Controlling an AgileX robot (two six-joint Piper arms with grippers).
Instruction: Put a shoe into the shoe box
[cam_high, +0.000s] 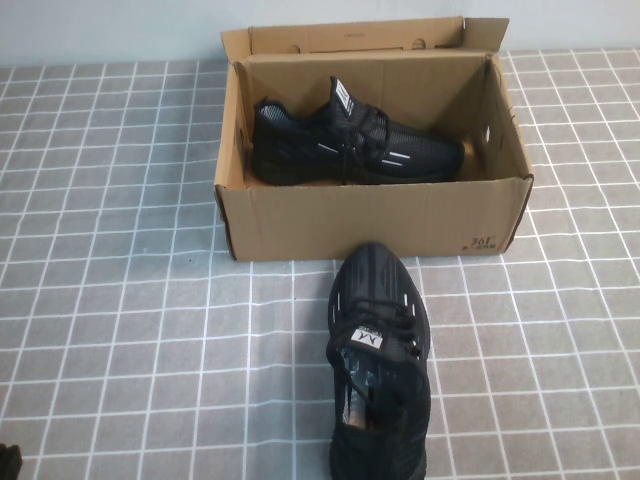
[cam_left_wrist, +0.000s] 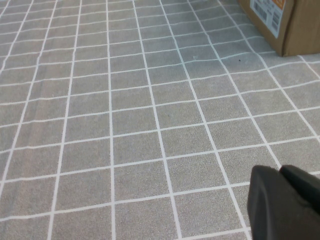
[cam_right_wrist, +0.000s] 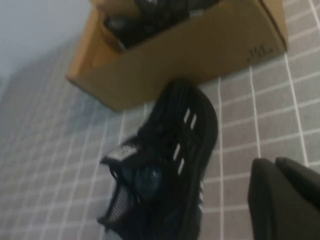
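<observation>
The bench (cam_high: 120, 300), covered in a grey cloth ruled with a white grid, was seen carrying everything. The brown corrugated cardboard shoe box (cam_high: 370, 220) stood at the far middle of it, its hinged flap lid folded back and small black print near its front right corner. A black knit-mesh lace-up sneaker (cam_high: 355, 145) with short white dashes was laid on its side inside the box, toe toward the right. The second, identical black sneaker (cam_high: 380, 370) was left on the bench just in front of the box, its toe toward the front wall and its white tongue label showing. The left gripper (cam_left_wrist: 287, 202) was held low over bare cloth, well to the left of the box; its fingers were fully shut. The right gripper (cam_right_wrist: 285, 200) was held above the bench beside the outer sneaker, gripping nothing visible, its fingers likewise fully shut
</observation>
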